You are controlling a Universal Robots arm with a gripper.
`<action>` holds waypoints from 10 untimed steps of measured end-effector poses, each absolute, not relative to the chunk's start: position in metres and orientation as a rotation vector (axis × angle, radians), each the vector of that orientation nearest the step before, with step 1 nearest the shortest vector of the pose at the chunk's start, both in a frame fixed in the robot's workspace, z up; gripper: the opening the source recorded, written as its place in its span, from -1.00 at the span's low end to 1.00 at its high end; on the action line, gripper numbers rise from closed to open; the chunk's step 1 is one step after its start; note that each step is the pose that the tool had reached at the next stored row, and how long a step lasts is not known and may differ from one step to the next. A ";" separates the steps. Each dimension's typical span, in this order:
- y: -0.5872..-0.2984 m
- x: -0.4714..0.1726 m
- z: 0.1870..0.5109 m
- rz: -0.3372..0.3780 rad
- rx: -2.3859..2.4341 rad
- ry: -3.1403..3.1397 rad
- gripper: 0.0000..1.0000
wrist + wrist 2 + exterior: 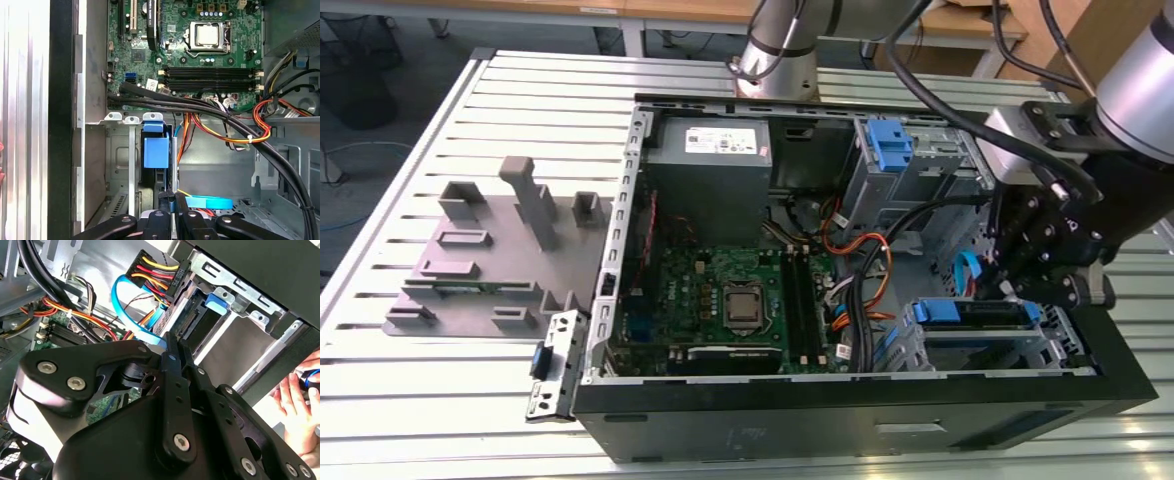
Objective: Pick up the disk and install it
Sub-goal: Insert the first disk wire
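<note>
We see the gripper [1047, 262] over the open computer case [854, 410], by the drive cage [987, 340]. Its fingers [172, 360] are pressed together, grasping nothing. The disk [970, 313] sits in a cage bay, its blue rail [155, 152] visible in the first wrist view. A person's hand [300, 405] rests outside the case.

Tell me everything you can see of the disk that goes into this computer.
The disk is a flat grey slab with blue plastic rails. It stands on edge in a bay of the metal drive cage, in the open case's corner at the exterior view's right. In the first wrist view its blue tab stands out from the cage. The robot's black hand is right beside it, and whether they touch is hidden. Cables run close by.
</note>
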State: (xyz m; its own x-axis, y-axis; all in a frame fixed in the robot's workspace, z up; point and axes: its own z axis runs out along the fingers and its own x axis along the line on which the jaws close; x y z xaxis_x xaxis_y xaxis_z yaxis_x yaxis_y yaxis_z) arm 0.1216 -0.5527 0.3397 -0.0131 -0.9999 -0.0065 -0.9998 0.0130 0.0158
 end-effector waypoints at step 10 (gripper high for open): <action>-0.555 0.122 0.340 -0.025 2.202 -2.231 -0.68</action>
